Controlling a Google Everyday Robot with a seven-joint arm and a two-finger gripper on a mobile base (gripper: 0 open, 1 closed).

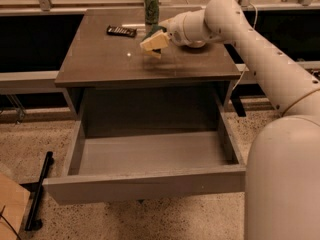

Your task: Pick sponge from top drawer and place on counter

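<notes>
One tool (161, 36) with sponge (153, 42) above counter (100, 59)

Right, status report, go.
End effector over counter, releasing sponge. Sponge tilted, not yet set down. Top drawer open. Green can close behind.
</notes>
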